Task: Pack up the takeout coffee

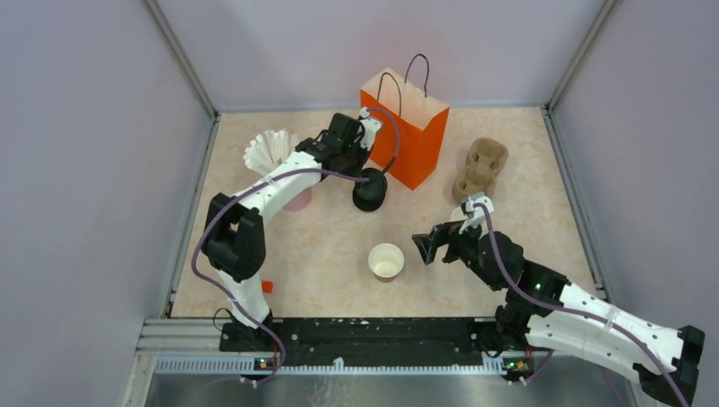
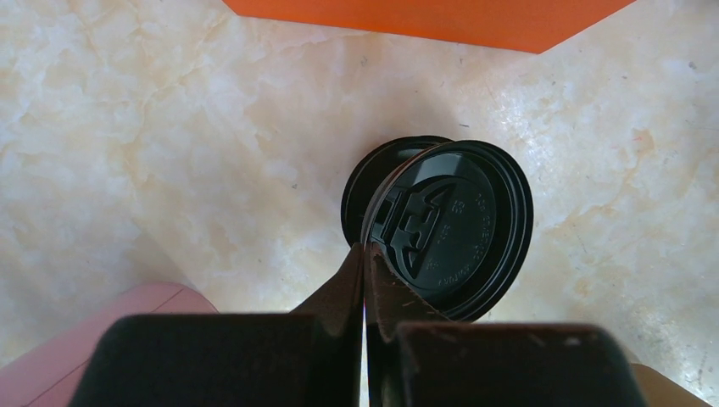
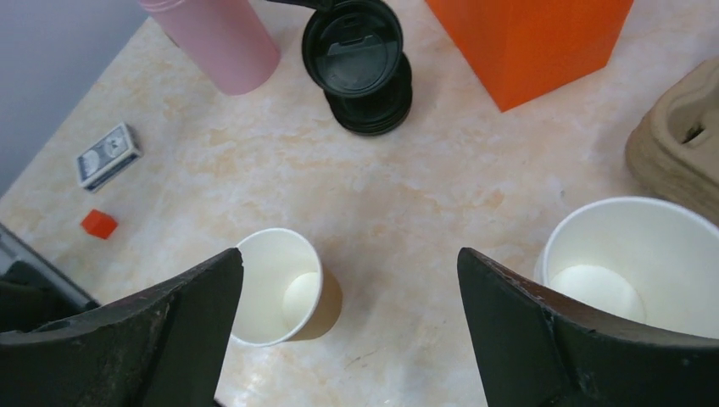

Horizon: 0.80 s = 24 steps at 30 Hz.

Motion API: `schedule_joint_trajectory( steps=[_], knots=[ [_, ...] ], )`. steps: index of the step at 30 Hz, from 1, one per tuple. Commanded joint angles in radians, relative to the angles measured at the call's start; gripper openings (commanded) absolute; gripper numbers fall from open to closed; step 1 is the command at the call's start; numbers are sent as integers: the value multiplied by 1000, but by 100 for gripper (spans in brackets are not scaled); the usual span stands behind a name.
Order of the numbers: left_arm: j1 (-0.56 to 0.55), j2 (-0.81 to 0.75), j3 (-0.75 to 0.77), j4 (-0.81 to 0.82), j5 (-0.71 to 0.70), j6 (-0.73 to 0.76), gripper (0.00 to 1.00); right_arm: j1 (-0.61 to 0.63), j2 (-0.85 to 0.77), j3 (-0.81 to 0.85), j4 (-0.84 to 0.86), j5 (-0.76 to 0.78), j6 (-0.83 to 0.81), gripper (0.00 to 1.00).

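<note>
No lidded takeout coffee shows in these views. A lidless brown paper cup (image 1: 386, 261) (image 3: 280, 284), white inside, stands upright at mid-table. My left gripper (image 1: 367, 172) (image 2: 365, 248) is shut on the rim of a black lid (image 2: 449, 225) (image 3: 352, 47) and holds it tilted just above a stack of black lids (image 2: 360, 182) (image 3: 373, 106). The orange bag (image 1: 407, 127) (image 3: 534, 42) stands just behind them. Right of the cup, my right gripper (image 1: 428, 246) (image 3: 349, 254) is open, with only bare table between its fingers.
A second white-lined cup (image 3: 627, 263) stands by my right finger. A pink tumbler (image 1: 297, 199) (image 3: 220, 42) and white paper-wrapped straws (image 1: 270, 148) are at the left, a moulded cup carrier (image 1: 482, 167) at the right. A card deck (image 3: 108, 155) and a red cube (image 1: 267, 286) lie near the left front.
</note>
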Motion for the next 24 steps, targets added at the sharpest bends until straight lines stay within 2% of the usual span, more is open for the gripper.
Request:
schedule_joint_trajectory(
  steps=[1, 3, 7, 10, 13, 19, 24],
  knots=[
    [1, -93, 5, -34, 30, -54, 0, 8, 51, 0, 162, 114, -170, 94],
    [2, -114, 7, -57, 63, -70, 0, 8, 92, 30, 242, 93, -269, 94],
    [1, -176, -5, -103, 144, -108, 0, 8, 144, 60, 368, -137, -529, 94],
    [1, -240, -19, -108, 173, -129, 0, 8, 170, 79, 408, -297, -816, 94],
    [2, -282, -21, -110, 261, -149, 0, 8, 167, 96, 390, -457, -1079, 95],
    [1, -360, -47, -129, 286, -178, 0, 8, 106, 79, 352, -566, -1341, 92],
    [2, -407, -79, -122, 298, -202, 0, 9, 113, 78, 327, -551, -1494, 86]
  ],
)
